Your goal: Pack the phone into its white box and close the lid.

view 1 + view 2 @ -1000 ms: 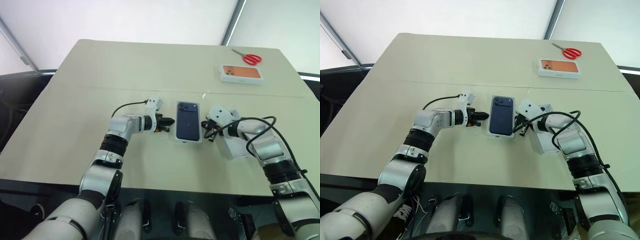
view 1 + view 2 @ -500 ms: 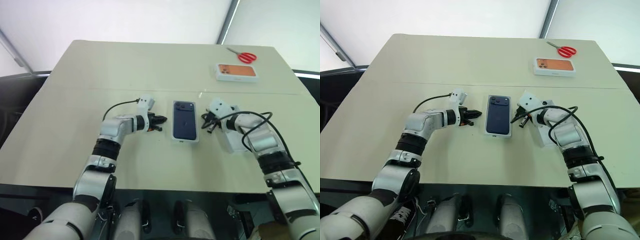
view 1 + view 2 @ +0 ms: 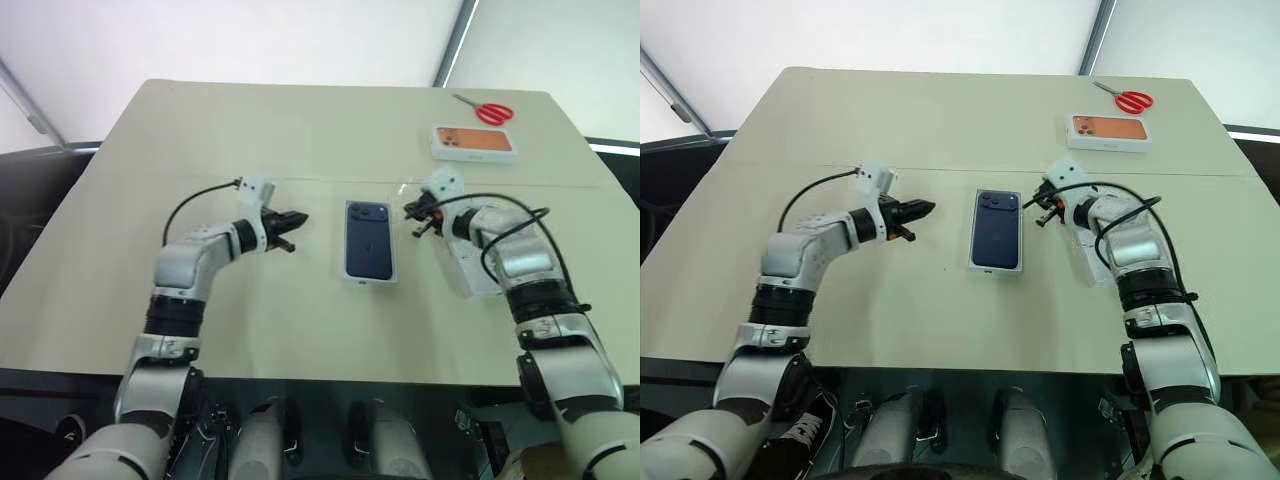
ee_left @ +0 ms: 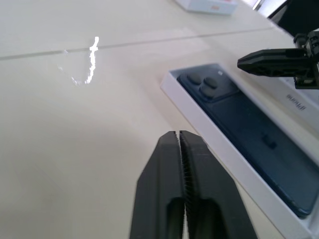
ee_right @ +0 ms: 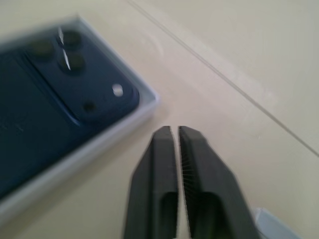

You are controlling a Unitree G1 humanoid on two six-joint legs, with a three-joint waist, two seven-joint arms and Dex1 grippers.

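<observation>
The dark navy phone (image 3: 369,240) lies back up inside the white box (image 4: 224,142) at the middle of the table, its camera cluster at the far end. The white lid (image 3: 1086,262) rests on the table to the right of the box, partly hidden under my right forearm. My left gripper (image 3: 297,218) hovers left of the box, shut and empty, pointing toward it. On the other side, my right gripper (image 3: 410,212) hangs just off the box's far right corner, also shut with nothing in it. Neither gripper touches the box.
A white box printed with an orange phone (image 3: 474,142) and red scissors (image 3: 490,111) lie at the far right corner. A seam (image 3: 200,180) runs across the table beyond the box. Bare tabletop lies to the left and in front.
Both grippers have drawn back from the box's sides and risen: the left one well to the left, the right one toward the far right corner. The phone and box stay put.
</observation>
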